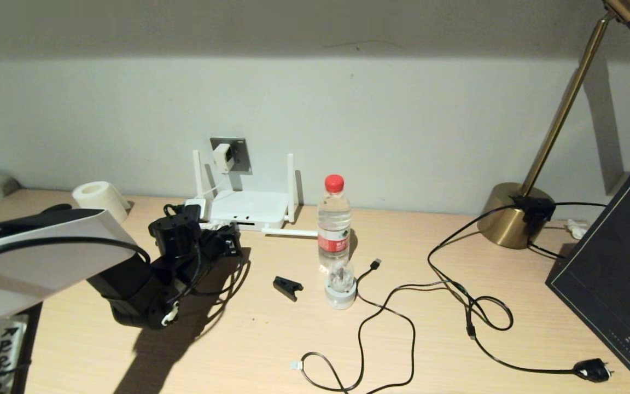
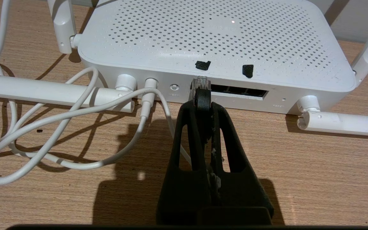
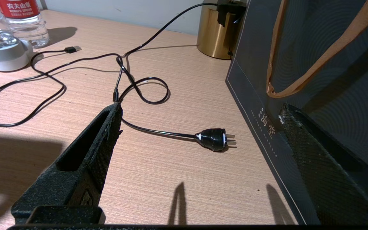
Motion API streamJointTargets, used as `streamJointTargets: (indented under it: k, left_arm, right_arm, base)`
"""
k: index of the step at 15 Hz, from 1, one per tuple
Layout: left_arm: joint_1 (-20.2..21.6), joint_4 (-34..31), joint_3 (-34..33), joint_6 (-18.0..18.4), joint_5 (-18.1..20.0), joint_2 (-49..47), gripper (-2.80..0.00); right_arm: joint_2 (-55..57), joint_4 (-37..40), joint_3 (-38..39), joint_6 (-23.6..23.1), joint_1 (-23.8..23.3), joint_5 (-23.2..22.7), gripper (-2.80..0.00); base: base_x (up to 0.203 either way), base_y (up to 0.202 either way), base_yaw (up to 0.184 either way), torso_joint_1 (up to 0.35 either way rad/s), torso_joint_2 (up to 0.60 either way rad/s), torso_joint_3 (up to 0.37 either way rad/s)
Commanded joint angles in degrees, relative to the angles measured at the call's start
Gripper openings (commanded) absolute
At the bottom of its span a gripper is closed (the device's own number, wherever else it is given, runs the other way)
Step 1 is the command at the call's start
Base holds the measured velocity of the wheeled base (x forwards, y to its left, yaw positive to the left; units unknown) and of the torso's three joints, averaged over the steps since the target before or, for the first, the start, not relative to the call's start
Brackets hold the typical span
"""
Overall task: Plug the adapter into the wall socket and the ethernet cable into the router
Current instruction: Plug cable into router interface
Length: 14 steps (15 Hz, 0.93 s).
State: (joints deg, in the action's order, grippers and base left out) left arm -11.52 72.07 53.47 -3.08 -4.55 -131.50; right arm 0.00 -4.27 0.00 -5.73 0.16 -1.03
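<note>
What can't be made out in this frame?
- Head view: the clear-tipped black ethernet cable and the flat white router's port slot, behind the left gripper.
- Left wrist view: how deep the plug sits; shut fingers cover it.
- Head view: the white cube adapter's prongs, facing the grey wall socket.

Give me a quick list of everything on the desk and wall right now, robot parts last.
wall socket: one, grey, on wall behind router
adapter: one, white, plugged in socket
router: one, white, desk back by wall
ethernet cable: one, black, clear plug at router's port slot
paper roll: one, white, back left
water bottle: one, clear, red cap, centre
clip: one, black, left of bottle
lamp: one, brass, back right
mains plug: one, black, front right
bag: one, dark, far right
left gripper: jaws shut on ethernet cable
right gripper: jaws open, above desk near bag
</note>
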Motion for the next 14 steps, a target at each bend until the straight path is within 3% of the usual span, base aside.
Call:
streamJointTargets:
  k: [1,14]
  left_arm:
    - [0.01,0.44,0.21,-0.02,-0.02,-0.16,-2.8]
    - [-0.08,0.35,0.41,0.01,-0.02,-0.42,-2.8]
  right_arm:
    - [0.09,-0.04,1.67,-0.07,0.02,-0.02,0.0]
    - [0.09,-0.04,1.67,-0.07,0.02,-0.02,0.0]
  base:
    - [0.0,0.0,0.0,0.0,0.0,0.0]
    - [0.0,0.0,0.0,0.0,0.0,0.0]
